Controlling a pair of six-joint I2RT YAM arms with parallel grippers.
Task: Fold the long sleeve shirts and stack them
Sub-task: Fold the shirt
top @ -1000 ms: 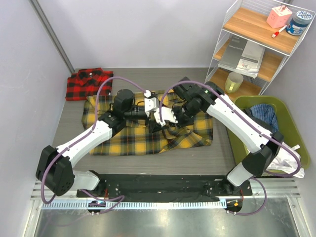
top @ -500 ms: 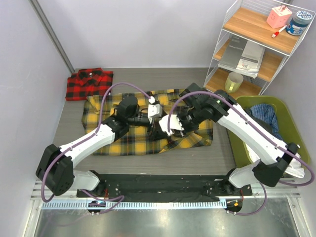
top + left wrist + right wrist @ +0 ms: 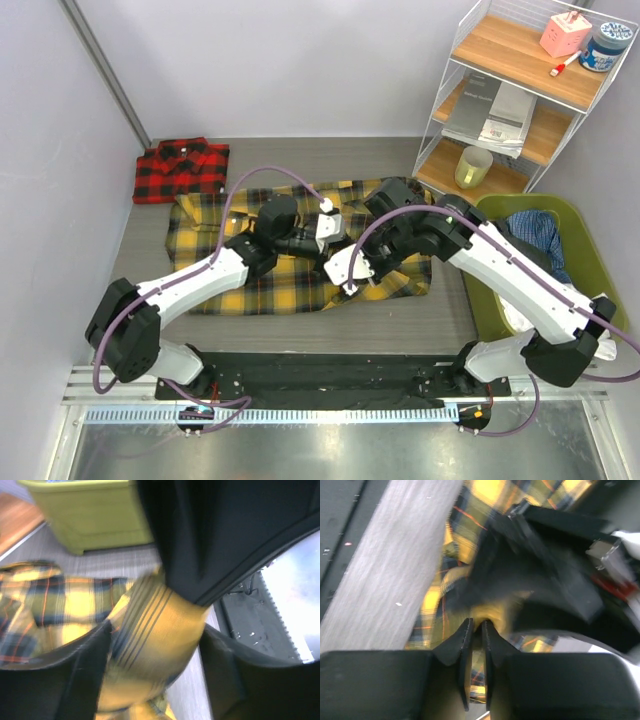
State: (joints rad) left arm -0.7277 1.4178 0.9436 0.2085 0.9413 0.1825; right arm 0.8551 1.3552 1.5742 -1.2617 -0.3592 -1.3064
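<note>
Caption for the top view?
Left gripper and right gripper meet on the yellow plaid shirt; folded red shirt at far left.

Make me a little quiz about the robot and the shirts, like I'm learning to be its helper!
1. True or false: the red shirt is already folded.
2. What is the right gripper pinching? A. a sock B. the yellow shirt C. a towel
3. Fill in the blank: the bin with clothes in it is coloured ____.

Key: 1 true; 2 B; 3 green.
</note>
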